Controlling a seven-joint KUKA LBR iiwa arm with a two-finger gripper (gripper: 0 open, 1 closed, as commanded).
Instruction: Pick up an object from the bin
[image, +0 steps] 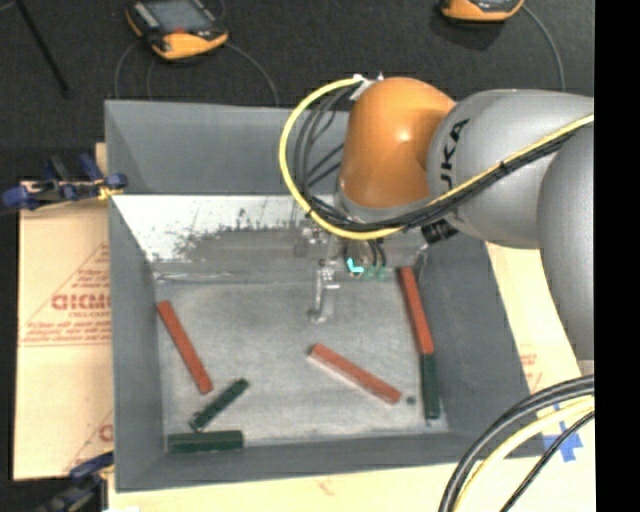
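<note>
A: Pincer (320, 292) hangs over bare bin (250, 320) floor; opening: cannot tell. Nearest: red bar (355, 373), flat, slanted, mid-bin.
B: Suggest centring above it, straddling its narrow width.

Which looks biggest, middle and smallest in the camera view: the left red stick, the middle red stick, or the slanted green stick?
1. Left red stick and middle red stick: they look about the same length, so I won't rank one over the other.
2. Slanted green stick: clearly the smallest.
</note>
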